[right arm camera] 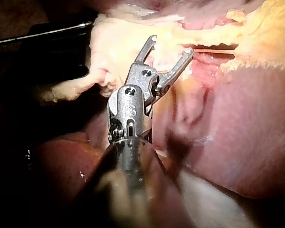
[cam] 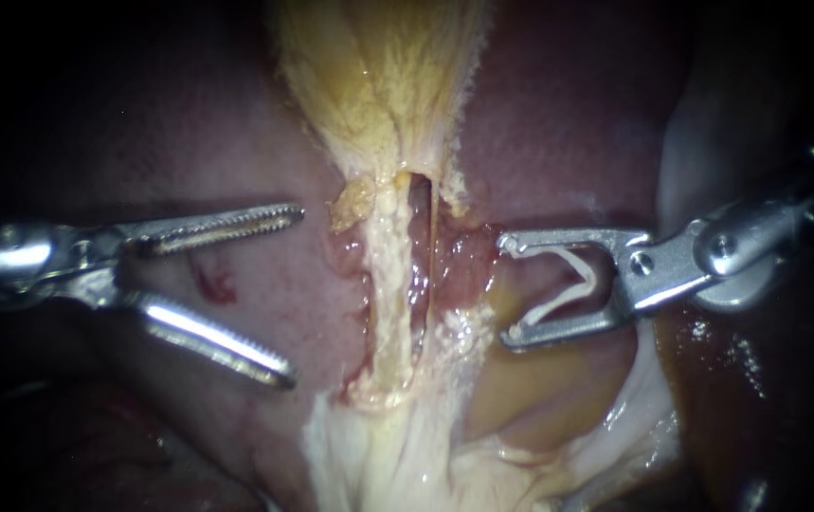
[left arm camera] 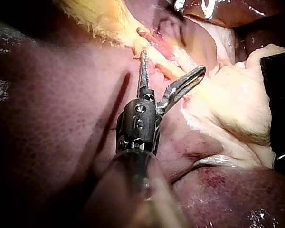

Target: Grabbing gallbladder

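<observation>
The yellowish gallbladder [cam: 378, 76] hangs at the top centre and narrows into two pale tubes [cam: 389, 284] running down to white fatty tissue [cam: 397, 455]. My left instrument [cam: 293, 294] comes in from the left. Its toothed jaws are spread wide over the liver [cam: 236, 142], short of the tubes and touching nothing. The left wrist view shows the same open left instrument [left arm camera: 172, 61] ahead of the tubes [left arm camera: 161, 66]. My right instrument [cam: 508, 289] stands right of the tubes, its jaws set apart around a white V-shaped clip [cam: 572, 283]. In its own wrist view the right instrument [right arm camera: 171, 44] points at the fatty tissue [right arm camera: 118, 42].
Dark red liver surrounds the dissected strip on both sides. A small red spot [cam: 215, 284] marks the liver between the left jaws. A pale sheet of tissue [cam: 700, 142] lies behind the right shaft. A thin dark rod [right arm camera: 38, 35] crosses beyond the fatty tissue.
</observation>
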`<state>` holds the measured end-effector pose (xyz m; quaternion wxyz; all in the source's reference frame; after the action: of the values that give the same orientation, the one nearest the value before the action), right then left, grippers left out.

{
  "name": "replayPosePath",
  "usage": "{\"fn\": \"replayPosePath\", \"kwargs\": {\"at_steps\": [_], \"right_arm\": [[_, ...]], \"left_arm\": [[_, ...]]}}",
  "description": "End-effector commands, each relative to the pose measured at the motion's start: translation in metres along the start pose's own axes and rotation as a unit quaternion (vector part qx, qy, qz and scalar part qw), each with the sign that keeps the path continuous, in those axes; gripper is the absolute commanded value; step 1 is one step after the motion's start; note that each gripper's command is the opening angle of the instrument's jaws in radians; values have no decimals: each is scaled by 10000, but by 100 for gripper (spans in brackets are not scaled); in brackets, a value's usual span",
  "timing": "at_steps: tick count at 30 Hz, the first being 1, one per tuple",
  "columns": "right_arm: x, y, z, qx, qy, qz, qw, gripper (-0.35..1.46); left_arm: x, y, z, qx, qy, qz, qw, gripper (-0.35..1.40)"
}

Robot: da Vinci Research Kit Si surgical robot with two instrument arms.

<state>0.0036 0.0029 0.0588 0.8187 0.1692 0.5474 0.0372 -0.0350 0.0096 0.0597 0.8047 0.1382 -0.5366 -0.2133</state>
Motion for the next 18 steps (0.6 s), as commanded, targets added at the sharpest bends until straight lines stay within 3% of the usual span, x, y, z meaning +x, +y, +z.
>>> {"fn": "replayPosePath", "kwargs": {"at_steps": [1, 5, 13, 18], "right_arm": [[0, 0, 0, 0, 1, -1, 10000, 50], [0, 0, 0, 0, 1, -1, 10000, 50], [0, 0, 0, -1, 1, 0, 10000, 50], [0, 0, 0, -2, 0, 0, 10000, 50]], "left_arm": [[0, 0, 0, 2, 0, -1, 10000, 103], [1, 4, 0, -17, 1, 3, 10000, 103], [7, 27, 9, -191, 12, 34, 9998, 98], [8, 43, 25, -360, 9, -189, 9992, 91]]}}
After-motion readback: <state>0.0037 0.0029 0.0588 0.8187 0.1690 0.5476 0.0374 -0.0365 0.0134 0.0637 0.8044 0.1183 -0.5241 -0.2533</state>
